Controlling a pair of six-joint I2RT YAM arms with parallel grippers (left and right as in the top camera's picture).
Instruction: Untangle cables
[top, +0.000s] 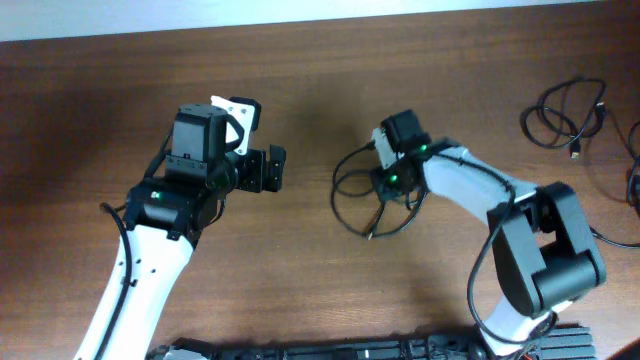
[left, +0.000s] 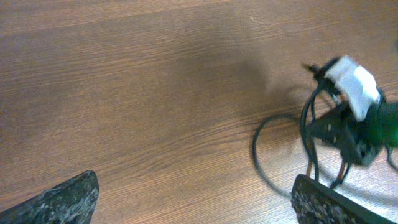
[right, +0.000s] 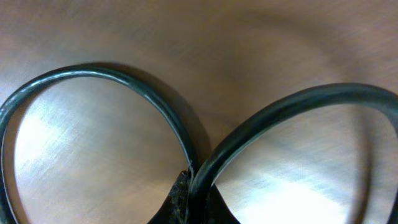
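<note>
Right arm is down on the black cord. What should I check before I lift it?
1. Right gripper shut on the thin black looped cord: ok.
2. Left gripper open, over the brown wooden table and apart from that cord: ok.
3. Only one strand pinched where the two loops meet: cannot tell.
4. Second black cord bundle at the table's far right lies apart: ok.
5. Loops free of knots: cannot tell.
</note>
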